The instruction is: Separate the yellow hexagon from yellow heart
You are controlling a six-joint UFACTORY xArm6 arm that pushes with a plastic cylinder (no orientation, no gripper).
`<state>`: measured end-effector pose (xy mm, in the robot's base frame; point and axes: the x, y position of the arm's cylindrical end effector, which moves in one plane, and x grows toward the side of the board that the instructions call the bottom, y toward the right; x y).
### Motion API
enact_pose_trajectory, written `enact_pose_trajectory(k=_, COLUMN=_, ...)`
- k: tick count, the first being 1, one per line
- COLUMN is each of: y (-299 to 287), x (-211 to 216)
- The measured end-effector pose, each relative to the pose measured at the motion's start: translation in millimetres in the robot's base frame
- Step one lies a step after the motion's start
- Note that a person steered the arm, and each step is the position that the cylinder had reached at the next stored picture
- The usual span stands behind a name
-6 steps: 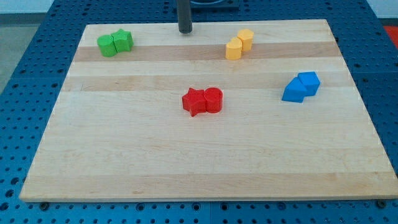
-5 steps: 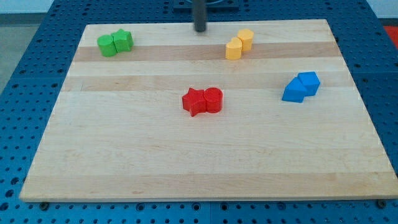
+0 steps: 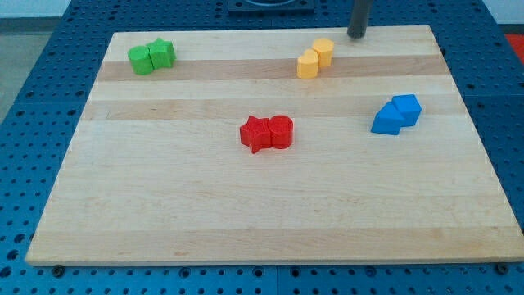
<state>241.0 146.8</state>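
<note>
Two yellow blocks stand touching near the top of the wooden board. The upper right one looks like the yellow hexagon and the lower left one like the yellow heart, though the shapes are small. My tip is at the board's top edge, a short way up and to the right of the yellow hexagon, not touching it.
Two green blocks touch at the top left. A red star and a red cylinder touch at the centre. Two blue blocks touch at the right. A blue pegboard surrounds the board.
My tip has slid along the top edge to the right, from left of the yellow pair to its upper right. No block has moved.
</note>
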Motion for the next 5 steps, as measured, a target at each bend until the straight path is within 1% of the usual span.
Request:
enact_pose_trajectory(k=1, y=-10, x=24)
enact_pose_trajectory(k=2, y=-16, x=24)
enact_pose_trajectory(k=3, y=-57, x=24)
enact_pose_trajectory(k=5, y=-110, x=31)
